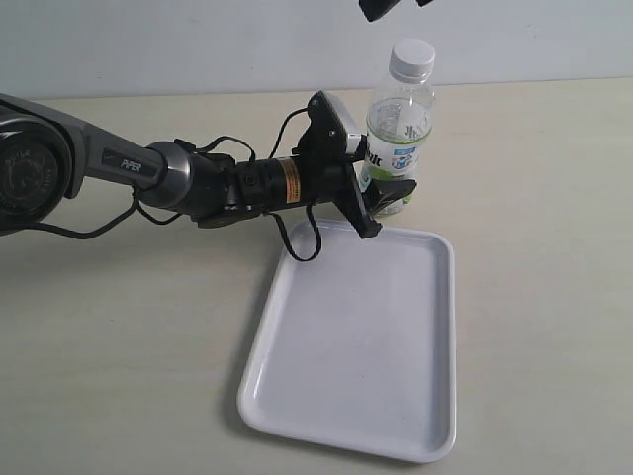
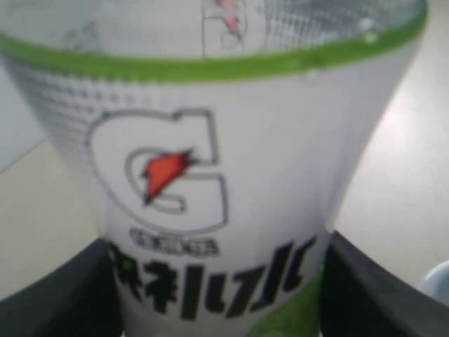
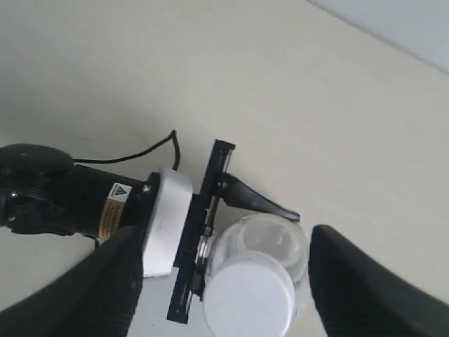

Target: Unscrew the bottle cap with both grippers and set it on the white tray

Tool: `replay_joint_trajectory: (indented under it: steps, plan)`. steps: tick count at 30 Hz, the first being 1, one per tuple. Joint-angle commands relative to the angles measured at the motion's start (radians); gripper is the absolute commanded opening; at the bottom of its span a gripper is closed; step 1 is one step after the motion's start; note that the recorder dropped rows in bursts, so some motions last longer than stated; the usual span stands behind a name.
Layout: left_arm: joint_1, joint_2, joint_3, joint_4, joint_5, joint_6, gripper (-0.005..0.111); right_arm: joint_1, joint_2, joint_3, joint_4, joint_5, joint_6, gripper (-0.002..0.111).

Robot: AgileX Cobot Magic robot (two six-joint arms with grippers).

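The bottle (image 1: 401,129) stands upright just beyond the far edge of the white tray (image 1: 366,336). Its white bottle cap (image 1: 412,59) sits on the neck. My left gripper (image 1: 386,201) is shut on the bottle's lower labelled body. In the left wrist view the label of the bottle (image 2: 231,175) fills the frame, with black fingers (image 2: 56,302) pressed on both sides of it. My right gripper (image 1: 401,5) hangs open above the cap, at the frame's top edge. In the right wrist view the cap (image 3: 249,295) lies between the wide-apart fingers (image 3: 372,288), untouched.
The left arm (image 1: 148,168) with its cables reaches in from the left over the beige table (image 1: 544,198). The tray lies in front of the bottle with nothing on it. A pale wall runs behind the table.
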Motion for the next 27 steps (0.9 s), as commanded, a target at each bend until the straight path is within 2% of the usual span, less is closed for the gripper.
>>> replay_joint_trajectory:
  steps: [1,6,13,17,27]
  plan:
    - [-0.006,-0.003,-0.001,0.008,0.014,0.001,0.000,0.000,-0.010,-0.006,-0.136,0.038,0.205,0.065]
    - [-0.006,-0.003,-0.001,0.008,0.014,0.001,0.000,0.000,-0.008,-0.006,-0.136,0.104,0.226,0.065]
    - [-0.006,-0.003,-0.001,0.010,0.015,0.001,0.000,0.022,0.014,-0.006,-0.102,0.104,0.217,0.066]
    - [-0.006,-0.003,-0.001,0.010,0.015,0.001,0.000,0.048,0.037,-0.006,-0.164,0.100,0.219,0.068]
    - [-0.006,-0.003,-0.001,0.010,0.015,0.001,0.000,0.048,0.047,-0.006,-0.178,0.104,0.219,0.068]
